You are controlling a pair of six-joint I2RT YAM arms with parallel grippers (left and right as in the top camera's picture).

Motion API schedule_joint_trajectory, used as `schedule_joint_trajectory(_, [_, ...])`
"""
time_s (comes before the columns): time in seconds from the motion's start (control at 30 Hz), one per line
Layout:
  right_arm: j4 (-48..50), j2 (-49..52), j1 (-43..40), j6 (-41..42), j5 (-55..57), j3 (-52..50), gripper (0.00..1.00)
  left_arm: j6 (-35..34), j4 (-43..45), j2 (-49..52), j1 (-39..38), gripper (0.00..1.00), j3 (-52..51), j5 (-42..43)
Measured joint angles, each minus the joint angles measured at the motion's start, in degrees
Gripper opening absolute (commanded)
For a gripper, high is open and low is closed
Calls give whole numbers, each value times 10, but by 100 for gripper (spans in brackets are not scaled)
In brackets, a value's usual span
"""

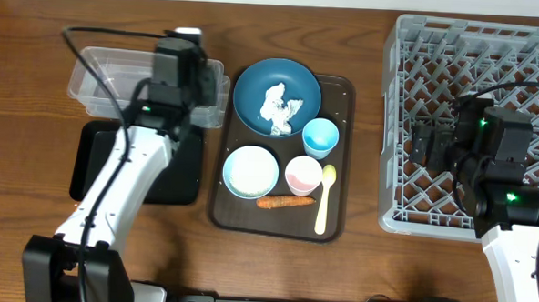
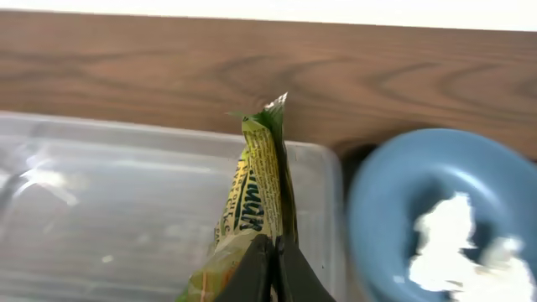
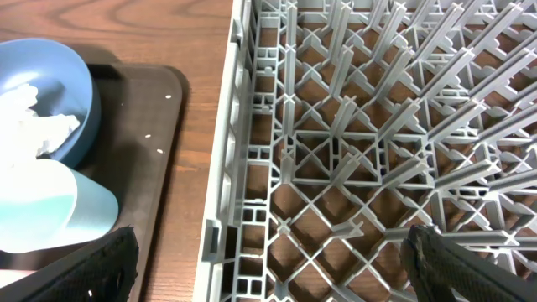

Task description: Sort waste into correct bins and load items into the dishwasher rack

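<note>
Far-left part of the counter: a clear plastic tub (image 1: 95,80), thin-walled and glossy with rounded corners. A shallow matte black tray (image 1: 87,166) sat just beside it, toward the front edge.

The left claw (image 2: 273,262) was clenched on the lower end of the yellow-green wrapper (image 2: 256,180), a crinkled printed foil strip held upright over the tub's right end. Judged: poised for release into the tub.

Counter centre: a dark brown serving tray (image 1: 342,90) carried the rest.
- The large dark blue bowl (image 1: 252,94), smooth-walled, held the crumpled white tissue (image 1: 280,109).
- The small light blue bowl (image 1: 250,171) showed a whitish fill, probably rice.
- The light blue cup (image 1: 321,137) and pink cup (image 1: 303,174) stood right of the bowls.
- The orange carrot piece (image 1: 285,203) and pale yellow spoon (image 1: 325,201) lay toward the tray's front.

Right edge: the grey lattice dishwasher rack (image 1: 420,48), with rigid pegs and nothing loaded. The right claw (image 3: 268,252) was released, fingers spread wide, hovering over the rack's left side and holding nothing. Judged: parked clear of the left arm's work.
</note>
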Motion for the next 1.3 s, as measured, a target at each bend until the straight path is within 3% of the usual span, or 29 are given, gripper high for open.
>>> schedule_joint_trajectory(0.03, [0,0,0,0,0,0,99,0,0,4,9,8,0,-1])
schedule_joint_trajectory(0.1, [0,0,0,0,0,0,99,3,-2,12,21,21,0,-5])
schedule_joint_trajectory(0.33, [0,0,0,0,0,0,99,0,-1,26,29,27,0,5])
schedule_joint_trajectory(0.5, [0,0,0,0,0,0,99,0,25,26,12,38,0,58])
schedule_joint_trajectory(0.6, [0,0,0,0,0,0,99,4,40,26,-16,56,0,83])
schedule_joint_trajectory(0.8, [0,0,0,0,0,0,99,0,77,43,-69,60,0,103])
schedule_joint_trajectory(1.3, [0,0,0,0,0,0,99,0,179,219,-137,61,0,112])
